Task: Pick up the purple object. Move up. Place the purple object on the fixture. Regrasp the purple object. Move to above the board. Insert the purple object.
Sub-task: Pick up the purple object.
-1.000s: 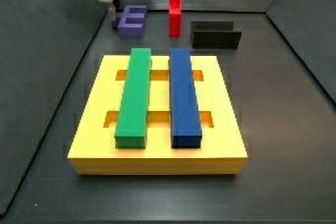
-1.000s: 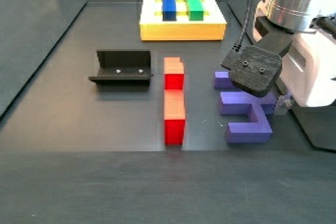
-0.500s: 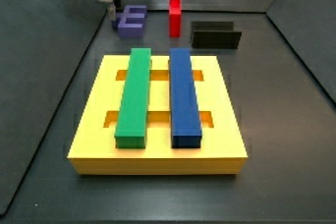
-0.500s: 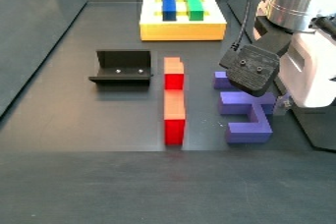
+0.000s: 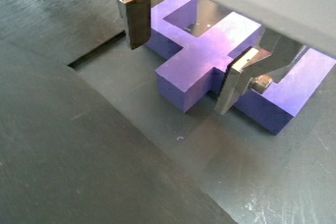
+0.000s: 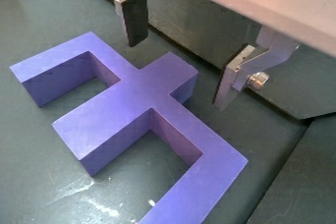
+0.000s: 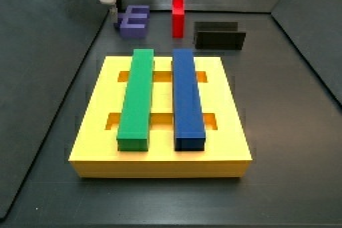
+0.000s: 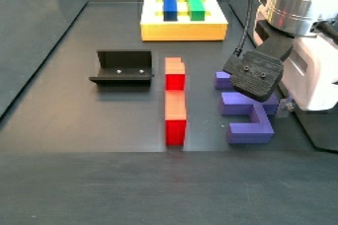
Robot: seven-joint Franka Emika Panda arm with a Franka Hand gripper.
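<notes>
Pincer (image 6: 184, 49) open above purple object (image 6: 125, 105) — fingertips in view

Side views: opposite ends, one near the flat yellow slotted board (image 7: 163, 112), one far (image 8: 184, 17).
Wrist views: close, down past the pincer (image 5: 184, 53) onto the matte purple comb-shaped block (image 6: 125, 115).

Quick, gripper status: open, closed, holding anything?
Gripper: open, holding nothing; its fingers straddle the middle prong of the purple object without touching it in both wrist views.
</notes>
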